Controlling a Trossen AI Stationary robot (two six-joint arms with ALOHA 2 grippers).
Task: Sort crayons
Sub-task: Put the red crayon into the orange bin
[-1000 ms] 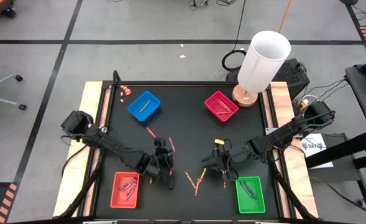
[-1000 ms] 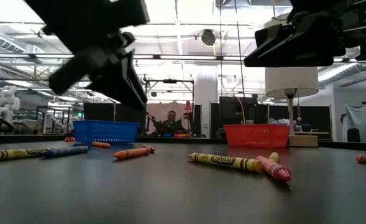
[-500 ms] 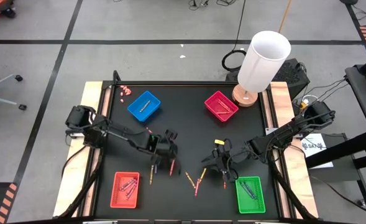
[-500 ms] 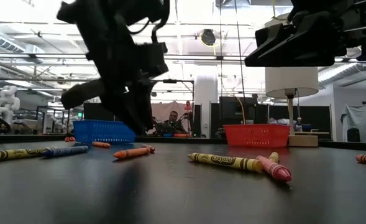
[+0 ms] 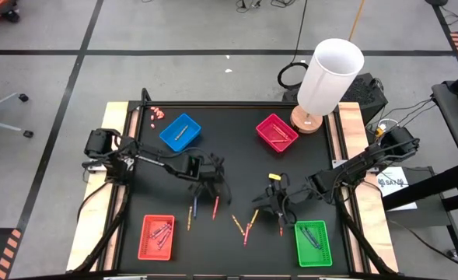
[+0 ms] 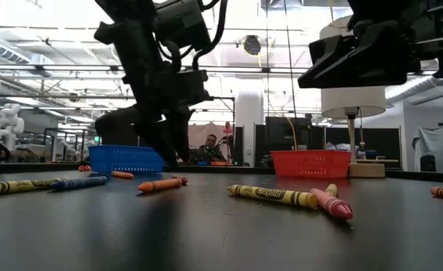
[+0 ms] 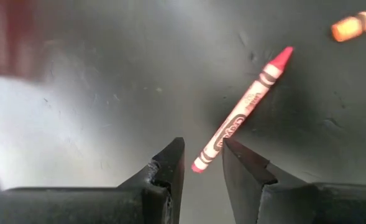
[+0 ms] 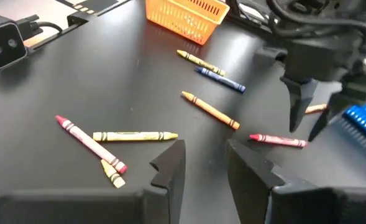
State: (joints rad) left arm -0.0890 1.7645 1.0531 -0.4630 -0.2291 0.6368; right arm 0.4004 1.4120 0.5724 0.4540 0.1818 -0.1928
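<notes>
On the black surface (image 5: 236, 163), the left gripper (image 5: 207, 176) hangs above a thin red paper-wrapped crayon (image 7: 242, 117), fingers (image 7: 170, 163) parted and empty. The crayon lies left of centre, its near end just ahead of the gap, long axis slanting away. The right gripper (image 5: 274, 204) waits over the right side, fingers parted, empty.

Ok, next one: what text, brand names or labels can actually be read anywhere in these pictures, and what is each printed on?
"Crayola": on the wrapper of the yellow crayon lying mid-table in the low view.
Print on the red crayon ahead of the left gripper: looks like the same brand, too blurred to be sure.
Print on the other crayons' wrappers in the low and right wrist views: too small or blurred to read.
White sheet beside the table: unreadable.
</notes>
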